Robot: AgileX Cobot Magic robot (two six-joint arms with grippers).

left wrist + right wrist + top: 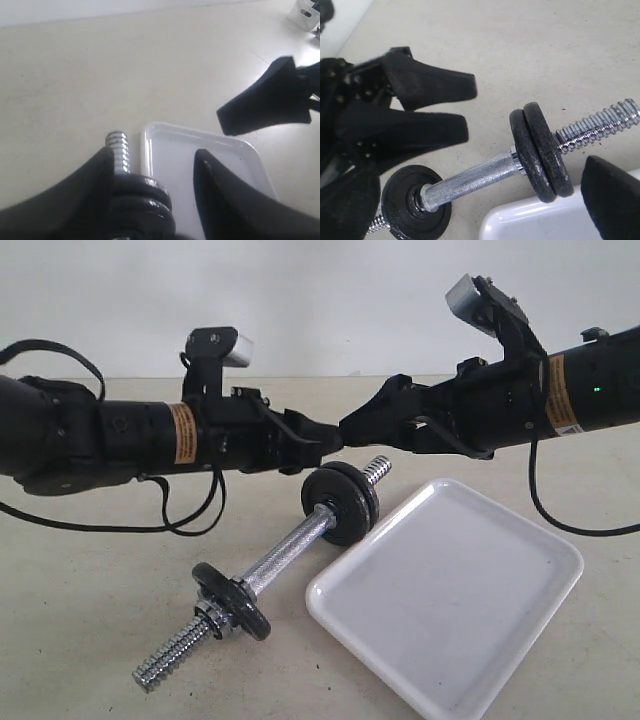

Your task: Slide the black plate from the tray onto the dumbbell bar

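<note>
Tray [460, 580] at lower right of the exterior view is bare, no disc in it. Dumbbell bar [285, 550] lies flat on the counter [90, 620], running diagonally from lower left to centre. Single disc [232, 600] with a chrome nut [212, 622] sits at its near end. At the far end two discs sit face to face. The outer one, on the thread side, reads as the black plate [554, 150], so it looks to be threaded on already. The thread end [378, 470] beyond it is bare, with no nut outside.

Left pincer [154, 156] is about half open with nothing gripped. In its wrist view the fingers straddle the disc pair, and one finger is clear of the discs. In the exterior view it hangs just above them. Right pincer [372, 422] is spread wide and empty, near the left one, above the bar's far end.

Handling, judged: the plate is rigid metal and heavy for its size. The matte finish should grip well. Best hold is across the rim, or flat faces pinched near the edge, keeping the hub hole free. With no outer nut it could slide back off if the bar tips, and the bar may roll on its discs.
</note>
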